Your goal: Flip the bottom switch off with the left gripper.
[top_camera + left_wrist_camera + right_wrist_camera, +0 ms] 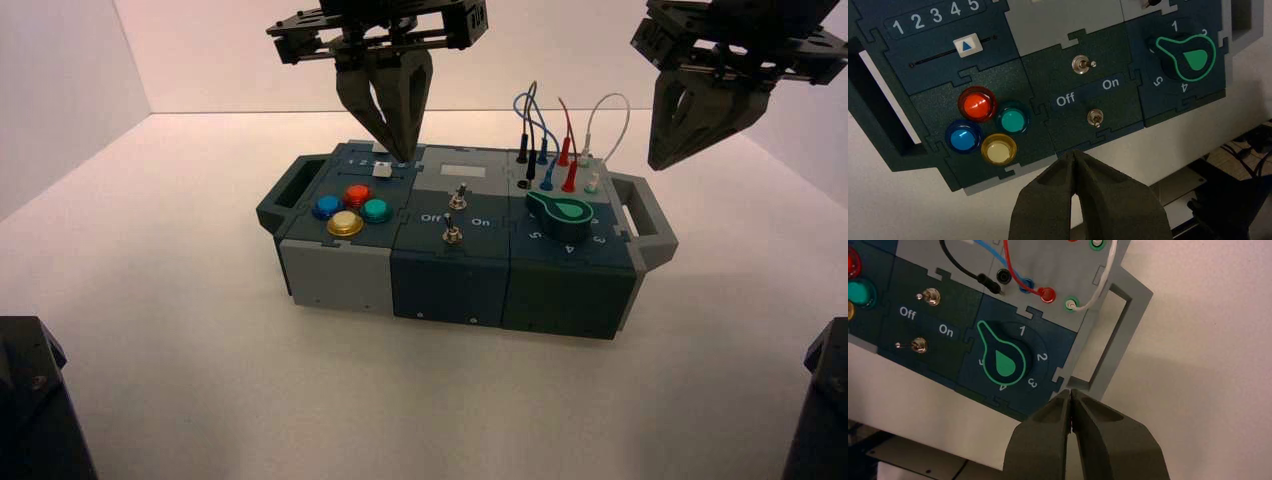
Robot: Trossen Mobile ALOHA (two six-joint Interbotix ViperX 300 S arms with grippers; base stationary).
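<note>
The bottom switch (452, 236) is a tiny silver toggle in the box's middle section, nearest the front edge, below the "Off / On" lettering. It also shows in the left wrist view (1094, 118) and in the right wrist view (919, 345). I cannot tell its lever's position. Its twin toggle (1081, 64) sits just behind it. My left gripper (397, 152) is shut and empty. It hangs above the box's back left part, clear of the switch. Its tips (1073, 154) show by the box's front edge. My right gripper (662, 160) is shut and empty, high over the box's right handle (1108, 340).
Red, blue, green and yellow buttons (985, 125) sit left of the switches, with a white slider knob (968, 45) behind them. A green-rimmed knob (1188, 57) is on the right. Plugged wires (550, 140) stand at the back right. The box (340, 280) rests on a white table.
</note>
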